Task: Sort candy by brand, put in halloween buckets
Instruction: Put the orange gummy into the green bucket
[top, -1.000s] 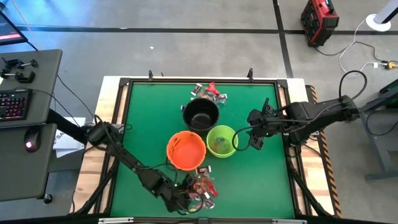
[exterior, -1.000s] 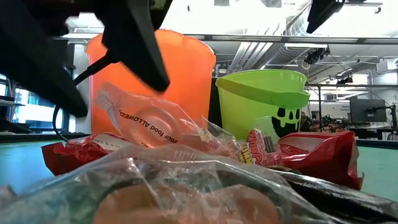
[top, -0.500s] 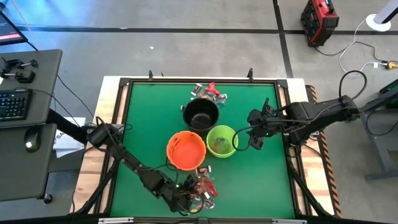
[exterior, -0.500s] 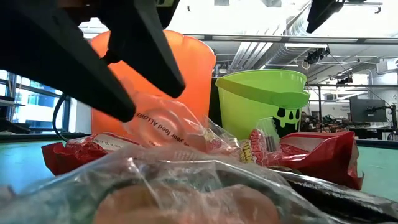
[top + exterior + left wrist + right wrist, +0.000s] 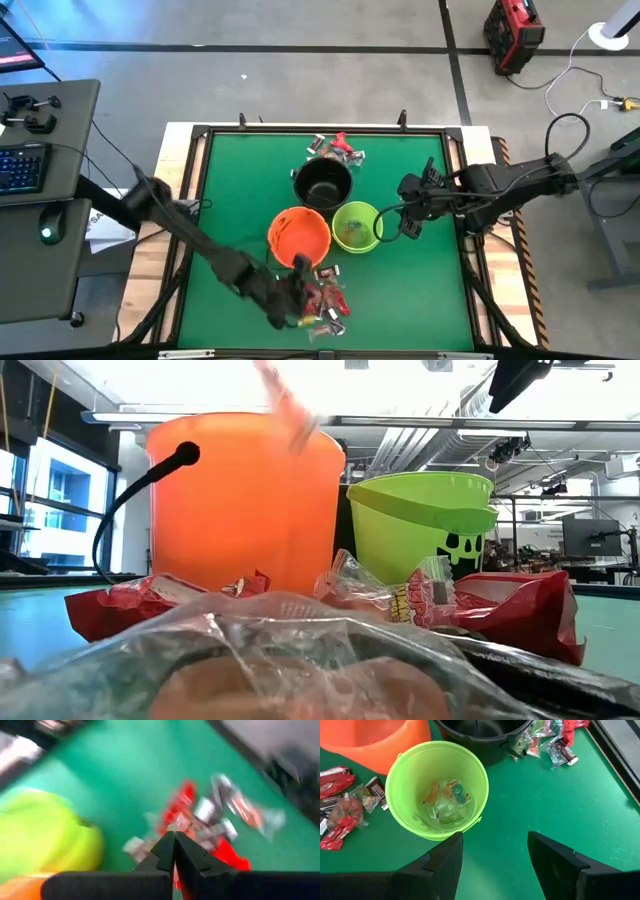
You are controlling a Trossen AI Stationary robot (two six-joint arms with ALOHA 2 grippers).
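Three buckets (image 5: 330, 218) waiting; left hand (image 5: 174, 836) pinched shut, load uncertain. Best carried over matching bucket before releasing. Right hand (image 5: 495, 851) hovering half open, empty.

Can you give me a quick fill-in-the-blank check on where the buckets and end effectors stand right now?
1. The right end effector hangs open beside the ___ bucket.
2. That bucket already holds pale ___.
3. The left end effector's fingers are ___.
4. Between the black bucket and the near candy pile stands the ___ bucket.

Missing: lime green; candy; shut; orange
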